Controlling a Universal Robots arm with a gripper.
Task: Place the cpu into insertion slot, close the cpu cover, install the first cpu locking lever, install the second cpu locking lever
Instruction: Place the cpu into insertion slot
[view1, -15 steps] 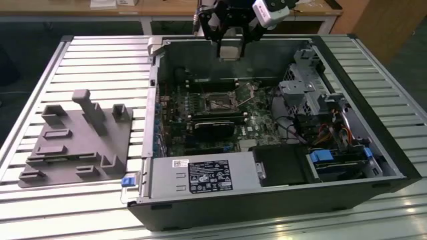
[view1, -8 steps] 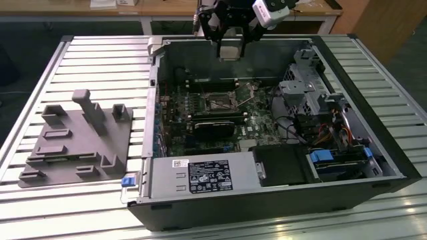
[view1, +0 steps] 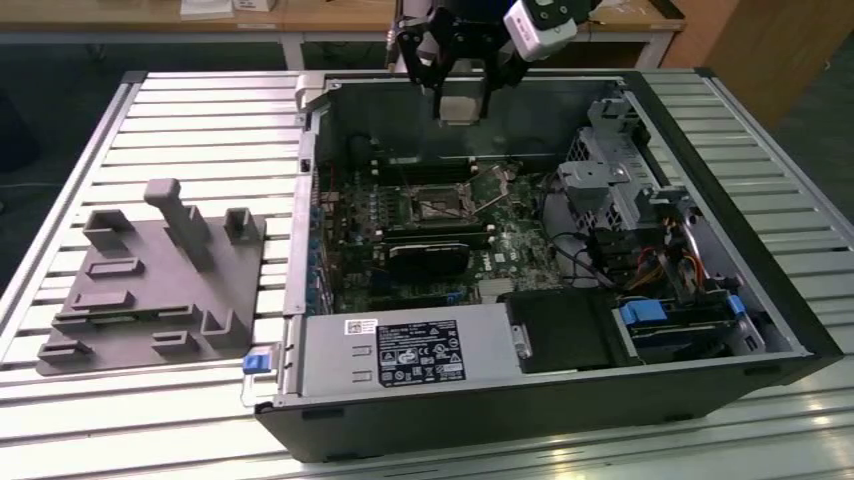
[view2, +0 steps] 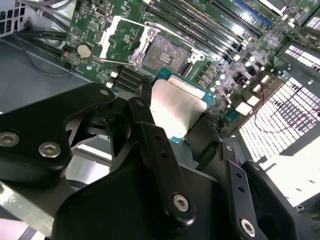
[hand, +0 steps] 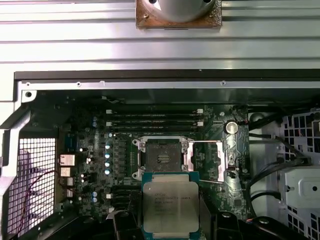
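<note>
Right up against the lens in the second wrist view we've got the black links of the gripper (view2: 177, 117), and there it is, the jaws are clamped on two opposite edges of the cpu (view2: 177, 107), pale metal face toward us. So the cpu is in the air, not seated. In the first wrist view it hangs level, with its sides running parallel to the sides of the slot (hand: 162, 159), which lies open and dark on the board (hand: 100, 150). The cover (hand: 207, 160) is swung back just beside the slot, so nothing is blocking the way in. From the exterior view, the arm comes in from above with the wrist pointing straight down, and the gripper (view1: 457, 105) holds the chip high over the case (view1: 467, 420), well above the slot (view1: 434, 210) and roughly straight over it. By our read, this is the carry-and-align part of placing. To do it well we'd want to keep the chip flat, centre it squarely over the slot, match its corner orientation, and lower it gently with no sideways drag. The slot's contacts look delicate, and a tilted entry could catch on the rim or on the cover's edge.
</note>
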